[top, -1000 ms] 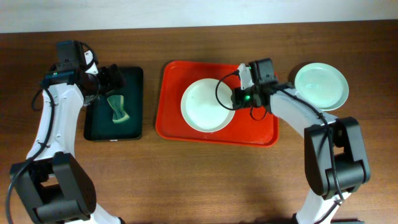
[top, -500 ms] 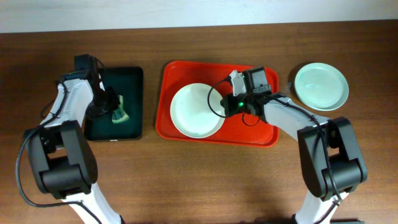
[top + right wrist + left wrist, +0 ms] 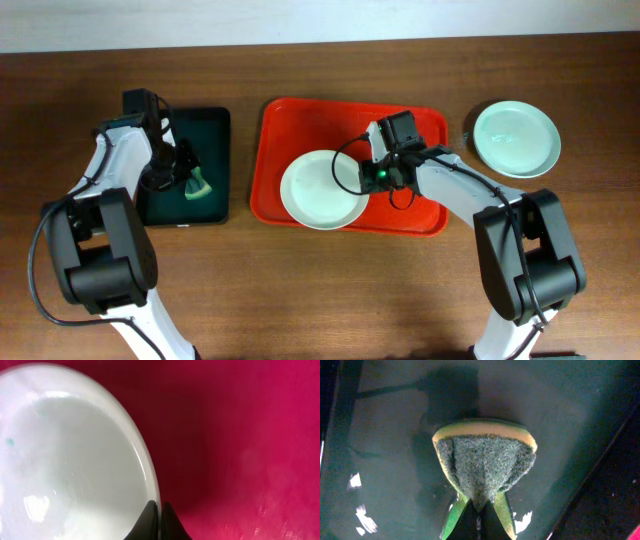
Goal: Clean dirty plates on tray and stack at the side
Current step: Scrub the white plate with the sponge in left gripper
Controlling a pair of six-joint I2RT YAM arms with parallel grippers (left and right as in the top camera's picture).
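A pale plate (image 3: pixel 322 190) lies at the front of the red tray (image 3: pixel 300 125), its edge reaching the tray's front rim. My right gripper (image 3: pixel 372 178) is shut on the plate's right rim. In the right wrist view the dark fingertips (image 3: pixel 151 519) pinch that rim, and the plate (image 3: pixel 75 460) carries a small teal speck at its left. A second mint-green plate (image 3: pixel 516 139) rests on the table at the far right. My left gripper (image 3: pixel 180 180) is shut on a green and yellow sponge (image 3: pixel 485 462), which narrows where it is squeezed.
The sponge (image 3: pixel 197 185) sits in a smaller dark green tray (image 3: pixel 205 125) left of the red tray. Bare wooden table (image 3: pixel 320 290) stretches in front of both trays. The red tray floor (image 3: pixel 240 435) lies bare to the right of the held plate.
My left gripper has come down over the dark tray and closed on the sponge. My right gripper has dragged the plate left and toward the tray's front rim.
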